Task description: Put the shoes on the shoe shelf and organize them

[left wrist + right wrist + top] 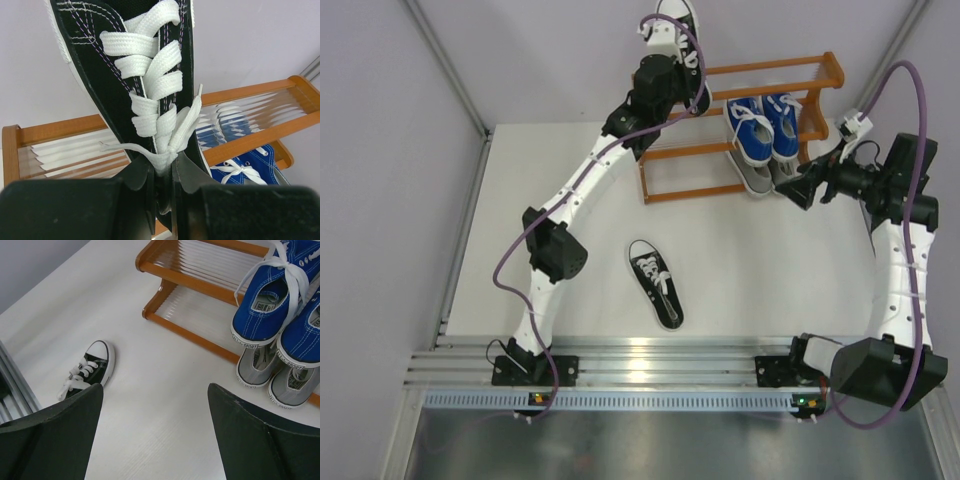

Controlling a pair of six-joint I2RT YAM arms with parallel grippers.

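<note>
Shoes first: your left tool [162, 172] is clamped on one black shoe [95, 65] at its lace knot and holds it in the air above the left part of the shelf [250, 92]. The blue pair [265, 300] sits at the shelf's right end, with the grey pair [257, 367] just beneath it. The other black shoe [655, 283] lies on the desk [750, 290], apart from the shelf. Your right tool [155, 390] hangs spread wide near the grey heels, gripping nothing.
</note>
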